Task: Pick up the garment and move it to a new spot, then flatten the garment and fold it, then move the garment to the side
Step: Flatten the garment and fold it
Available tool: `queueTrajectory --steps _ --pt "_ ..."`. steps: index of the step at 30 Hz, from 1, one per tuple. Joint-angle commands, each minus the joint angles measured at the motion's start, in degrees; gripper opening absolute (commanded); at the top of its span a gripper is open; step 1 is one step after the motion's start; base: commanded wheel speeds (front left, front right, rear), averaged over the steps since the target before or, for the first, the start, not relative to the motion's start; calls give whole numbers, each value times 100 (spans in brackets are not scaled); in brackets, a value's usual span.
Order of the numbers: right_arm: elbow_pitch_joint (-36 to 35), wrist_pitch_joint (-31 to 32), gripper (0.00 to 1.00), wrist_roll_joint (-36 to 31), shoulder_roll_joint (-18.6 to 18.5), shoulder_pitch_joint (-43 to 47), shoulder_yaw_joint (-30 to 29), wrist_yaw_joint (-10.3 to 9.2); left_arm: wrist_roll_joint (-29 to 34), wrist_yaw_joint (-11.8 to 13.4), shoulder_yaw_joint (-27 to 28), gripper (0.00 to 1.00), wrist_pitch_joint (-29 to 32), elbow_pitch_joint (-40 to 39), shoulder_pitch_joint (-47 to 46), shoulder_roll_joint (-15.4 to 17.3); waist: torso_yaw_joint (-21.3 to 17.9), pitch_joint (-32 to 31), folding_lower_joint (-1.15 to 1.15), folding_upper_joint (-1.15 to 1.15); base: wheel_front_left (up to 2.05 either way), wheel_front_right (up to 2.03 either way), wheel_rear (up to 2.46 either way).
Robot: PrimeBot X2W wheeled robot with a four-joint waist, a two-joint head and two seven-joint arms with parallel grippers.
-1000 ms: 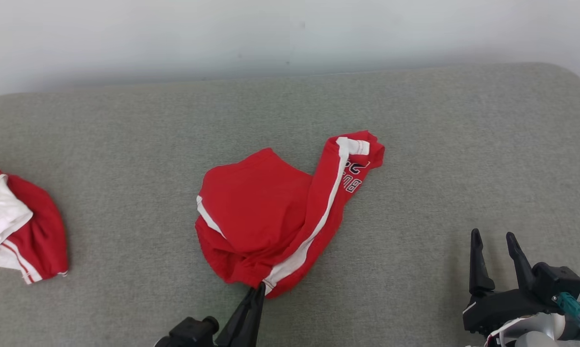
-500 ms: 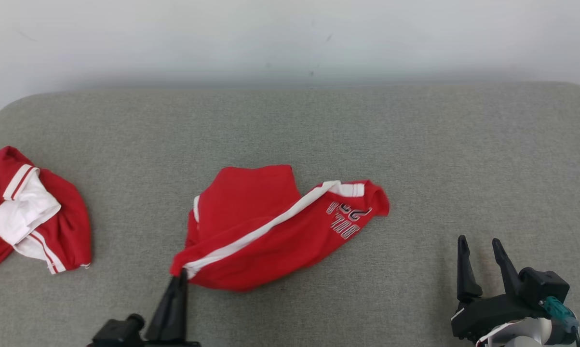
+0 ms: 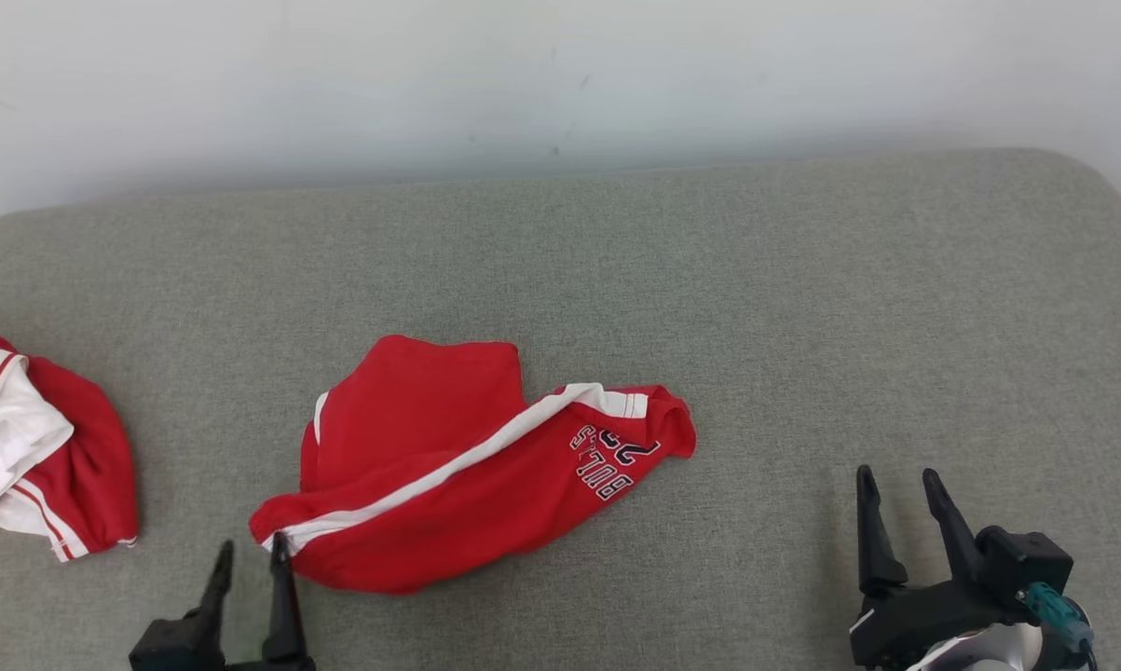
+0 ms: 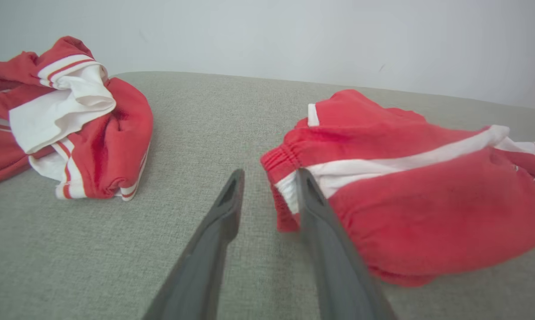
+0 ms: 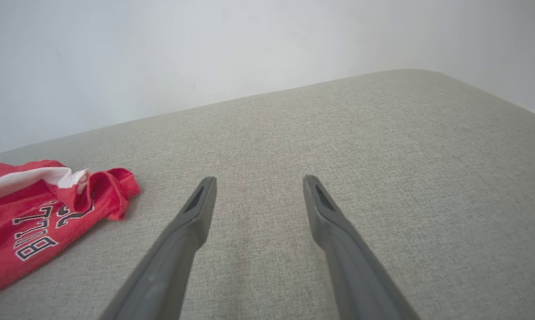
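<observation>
Flattening the crumpled red shorts with a white side stripe (image 3: 467,485) — lying mid-way on the grey fabric surface (image 3: 802,308), waistband (image 4: 289,155) just beside the empty, parted left claw (image 3: 252,543) — should go best if the wide-open right claw (image 3: 897,473) takes the printed leg end (image 3: 616,452) and both pull gently apart.

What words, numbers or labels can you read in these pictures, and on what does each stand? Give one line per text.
"BULLS": printed near one leg hem of the red cloth shorts with a white side stripe, upside down in the head view.
Number beside it: the first digit reads "2"; the rest is creased and unreadable.
Crumpled red-and-white garment at the left: no text can be seen.
</observation>
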Motion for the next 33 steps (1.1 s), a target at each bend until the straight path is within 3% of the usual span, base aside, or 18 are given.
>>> queueTrajectory --steps 1,5,16,33 --pt "-20 -4 100 36 35 53 32 -11 44 42 13 100 -19 -19 -29 5 -3 -2 0 0 0 0 0" --pt "-88 -4 100 85 51 45 183 -11 56 287 -36 100 -19 -136 70 3 21 -26 0 0 0 0 0" --pt "-652 -4 100 -240 103 186 376 -11 74 633 -301 100 -19 -419 393 5 53 -310 0 0 0 0 0" --pt "-752 -3 100 -331 180 439 600 -11 101 679 -456 100 -19 -507 607 3 9 -496 0 0 0 0 0"
